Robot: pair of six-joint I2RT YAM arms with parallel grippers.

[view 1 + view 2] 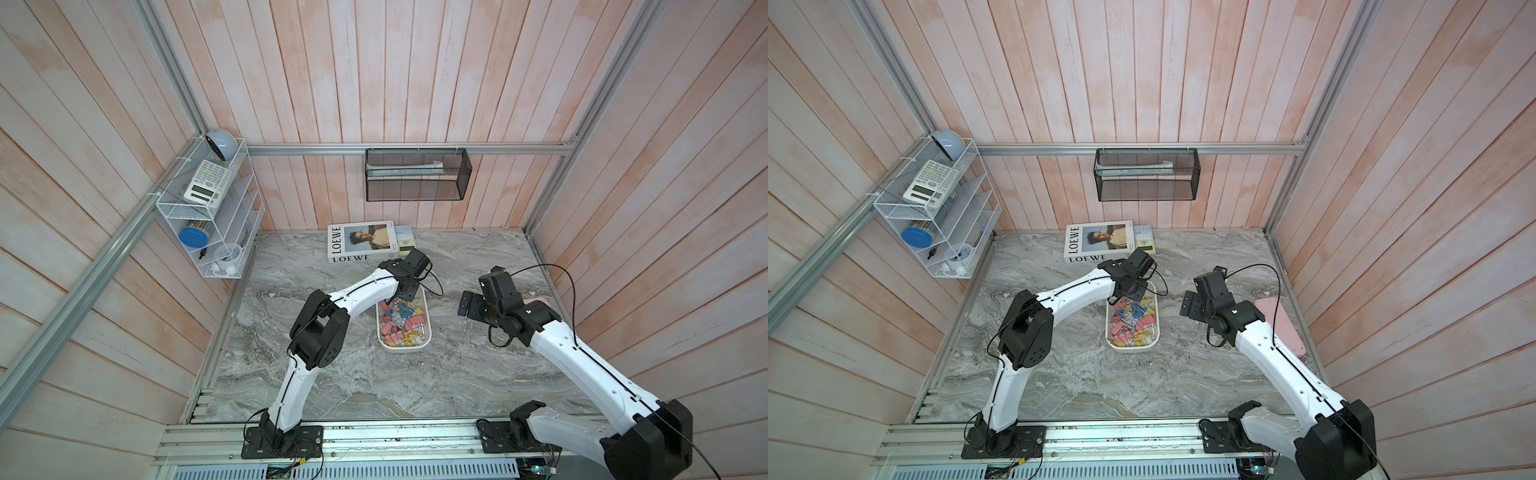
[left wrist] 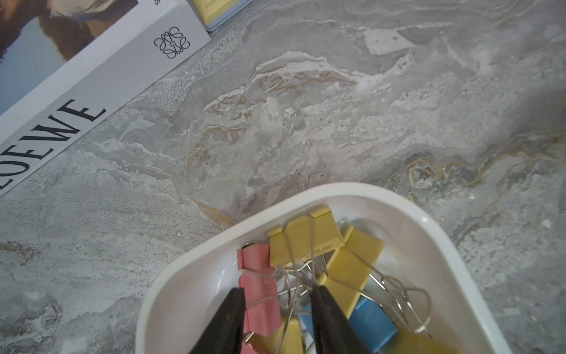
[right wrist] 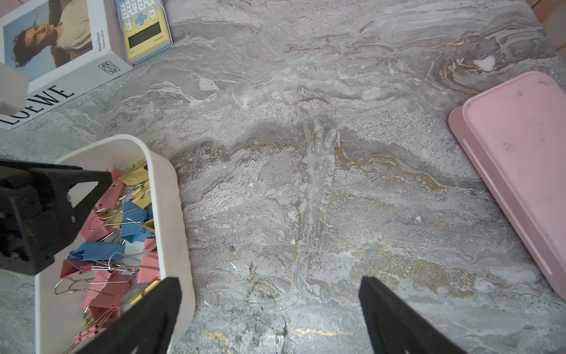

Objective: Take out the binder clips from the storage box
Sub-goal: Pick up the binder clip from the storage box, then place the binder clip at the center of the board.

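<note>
Left gripper (image 2: 276, 291) is sitting down in the far end of the storage box (image 2: 337, 193). Its black fingers (image 2: 228, 321) are partly apart, straddling a pink clip (image 2: 260, 285) plus a tangle of silver wire handles. One finger is touching the clip's edge; can't tell from the wrist view whether the jaws are actually clamping it.

Binder clips (image 1: 402, 321) are lying heaped and interlocked in the box. They have folded matte pastel bodies in pink, yellow and blue, with thin shiny wire loops sticking out at all angles.

Box is smooth glossy white plastic, shallow, rounded corners. It is standing near mid-table on the grey veined marble-pattern tabletop (image 1: 374, 386).

Left arm (image 1: 357, 293) is arching over from its base, elbow raised, wrist pitching down into the box.

Right gripper (image 3: 269, 281) is hanging released, jaws wide with nothing between them, above bare tabletop just beside the box. Right arm (image 1: 557, 345) is reaching forward over the table's right side.

A flat pink tray (image 3: 520, 171) is lying well to the right. A white LOEWE book (image 1: 359, 242) and a yellow calculator (image 3: 144, 30) are lying by the back wall.
</note>
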